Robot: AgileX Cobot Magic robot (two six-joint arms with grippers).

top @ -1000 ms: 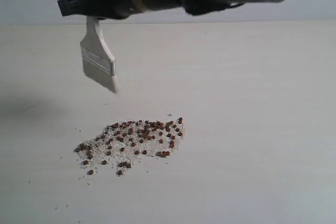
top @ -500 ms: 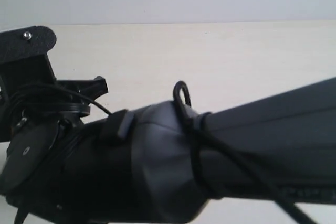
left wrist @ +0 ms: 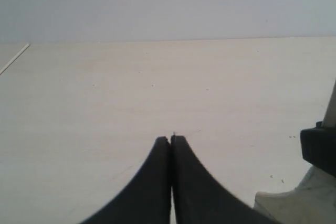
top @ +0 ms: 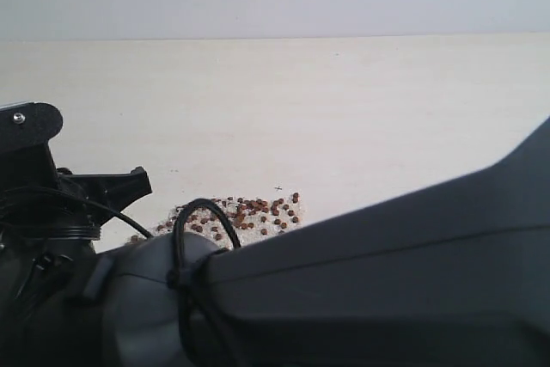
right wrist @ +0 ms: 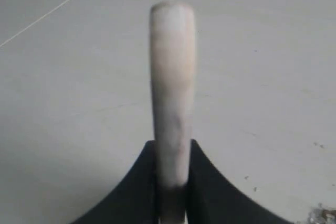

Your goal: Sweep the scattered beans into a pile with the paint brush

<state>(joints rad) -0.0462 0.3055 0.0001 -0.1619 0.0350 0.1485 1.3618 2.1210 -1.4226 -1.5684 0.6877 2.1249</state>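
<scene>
Two pincers: the left pincer (left wrist: 171, 139) has its tips pressed together on nothing; the right pincer (right wrist: 172, 146) is clamped on the paint brush (right wrist: 172, 77), whose pale handle stands up between the jaws.
Brush head: hidden in the right wrist view. In the left wrist view an off-white shape under a black finger is probably the head, low by the surface (top: 387, 109).
Beans: the beans (top: 249, 211) lie in one loose reddish patch with whitish crumbs. Only the far edge of the patch shows in the exterior view, and a few grains show in a corner of the right wrist view.
Right arm: the right arm (top: 387, 281) lies across the front of the patch and covers its near half, with its wrist hardware to the left of the patch.
Change: a second ago the arm ran high above the patch, with the brush hanging clear of it to the far left – now the arm has dropped low and the brush is out of the exterior view.
Patch edge: it looks the same as a second ago.
Meaning: likely the descent before a stroke – no beans seem to have been pushed yet, so the gathering is still to do.
</scene>
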